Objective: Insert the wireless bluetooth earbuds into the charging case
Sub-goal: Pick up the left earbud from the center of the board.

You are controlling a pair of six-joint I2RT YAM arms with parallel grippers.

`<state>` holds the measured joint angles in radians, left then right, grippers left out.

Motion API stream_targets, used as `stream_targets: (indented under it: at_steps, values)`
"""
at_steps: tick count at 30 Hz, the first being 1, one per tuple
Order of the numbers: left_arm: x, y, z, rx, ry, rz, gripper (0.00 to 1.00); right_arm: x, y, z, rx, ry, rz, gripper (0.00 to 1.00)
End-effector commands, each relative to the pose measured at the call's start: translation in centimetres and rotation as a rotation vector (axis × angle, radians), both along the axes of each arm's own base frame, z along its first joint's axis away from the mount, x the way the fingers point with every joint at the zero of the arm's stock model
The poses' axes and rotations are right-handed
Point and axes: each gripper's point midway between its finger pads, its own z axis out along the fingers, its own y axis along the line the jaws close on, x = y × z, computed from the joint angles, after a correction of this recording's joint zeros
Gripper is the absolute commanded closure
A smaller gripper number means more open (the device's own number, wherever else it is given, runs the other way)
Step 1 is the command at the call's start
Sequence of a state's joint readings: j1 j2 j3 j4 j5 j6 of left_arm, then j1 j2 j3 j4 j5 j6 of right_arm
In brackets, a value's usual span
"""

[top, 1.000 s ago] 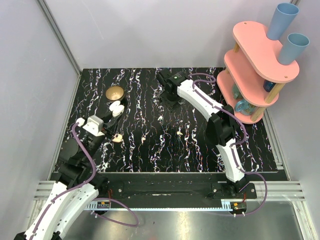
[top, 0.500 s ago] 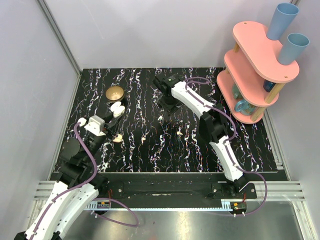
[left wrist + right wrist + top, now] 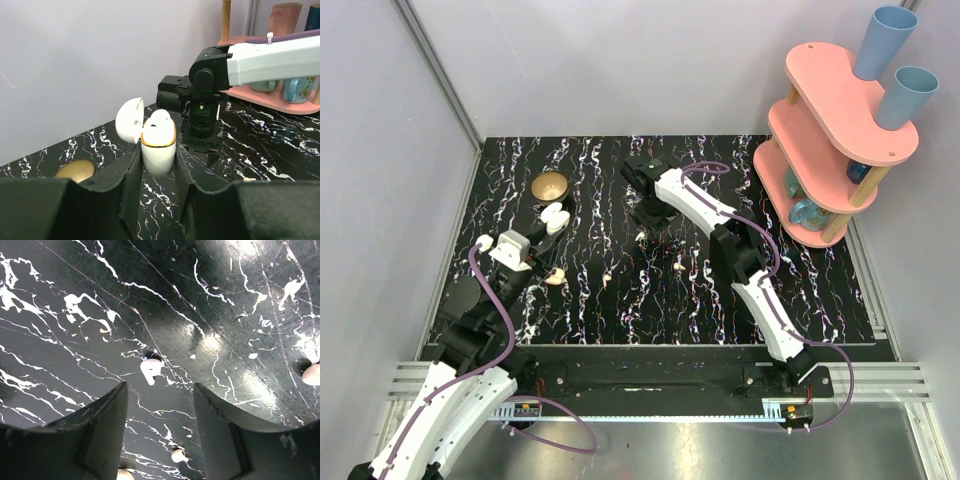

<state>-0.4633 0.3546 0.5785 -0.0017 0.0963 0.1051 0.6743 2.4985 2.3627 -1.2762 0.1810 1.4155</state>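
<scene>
The white charging case (image 3: pixel 159 150) stands upright with its lid (image 3: pixel 129 120) swung open, and a white bud shows at its gold-rimmed mouth. My left gripper (image 3: pixel 159 154) is shut on the case's body. From above, the case (image 3: pixel 555 218) and left gripper (image 3: pixel 542 232) are at the mat's left. One earbud (image 3: pixel 151 368) lies on the mat just beyond my right gripper (image 3: pixel 160 387), which is open with nothing between its fingers. Seen from the top, the right gripper (image 3: pixel 645 220) hangs over that earbud (image 3: pixel 640 237). Another earbud (image 3: pixel 679 266) lies further right and nearer.
A brass bowl (image 3: pixel 551 186) sits behind the case. A cream piece (image 3: pixel 555 277) and a small white piece (image 3: pixel 605 281) lie near the left arm. A pink tiered shelf (image 3: pixel 830 130) with blue cups (image 3: pixel 882 40) stands at the back right.
The right arm has swung left and come over the earbud near the mat's middle, and its jaws have narrowed somewhat. The left gripper and the case have stayed put.
</scene>
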Motion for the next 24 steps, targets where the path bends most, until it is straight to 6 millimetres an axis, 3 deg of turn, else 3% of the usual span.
stream_targets:
  at_steps: [1,24]
  values:
    - [0.3,0.5,1.3,-0.017,-0.044,0.029,1.0,0.2,1.4,0.3,0.023,-0.024,-0.013,0.4]
    - [0.3,0.6,1.1,-0.012,-0.044,0.033,1.0,1.0,1.1,-1.8,-0.017,-0.034,-0.036,0.48]
